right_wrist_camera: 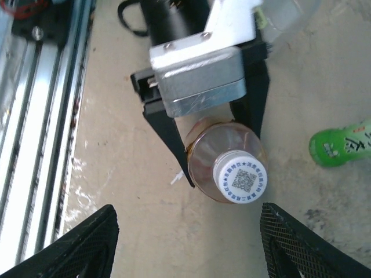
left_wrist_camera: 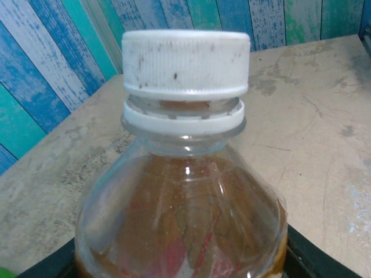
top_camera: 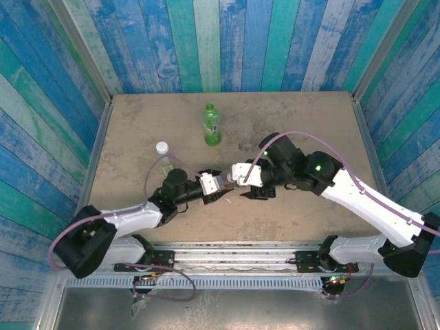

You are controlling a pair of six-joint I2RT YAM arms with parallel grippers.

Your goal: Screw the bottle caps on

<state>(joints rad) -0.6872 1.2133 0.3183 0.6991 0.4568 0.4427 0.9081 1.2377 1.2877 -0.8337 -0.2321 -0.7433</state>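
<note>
1. Top view.
   - The left gripper is clamped on the amber bottle near the middle of the table, between the two arms.
   - The right gripper faces the capped end of that bottle at close range. Its jaw spacing cannot be read here.
   - The clear bottle stands just beyond the left arm, and the green bottle sits farther back. Both appear capped.
   - Both are well apart from the work point and do not block the approach.

2. Left wrist view.
   - The white cap sits on the neck of the amber bottle, above the neck ring.
   - A thin gap shows between cap and ring, so the cap is judged not fully tightened.
   - The cap skirt is ribbed and should give good grip.
   - The bottle wall is thin clear plastic and the bottle is only partly filled. Expect it to be light, slick on the smooth shoulder and prone to denting under a hard squeeze.

3. Right wrist view.
   - The right gripper holds nothing. Its fingers are spread wide, one on either side of the white cap, which points toward the camera.
   - The left gripper holds the amber bottle by the body, below the shoulder.
   - Take hold on the ribbed skirt, not on the neck.
   - The green bottle is off to one side, clear of the fingers.
</note>
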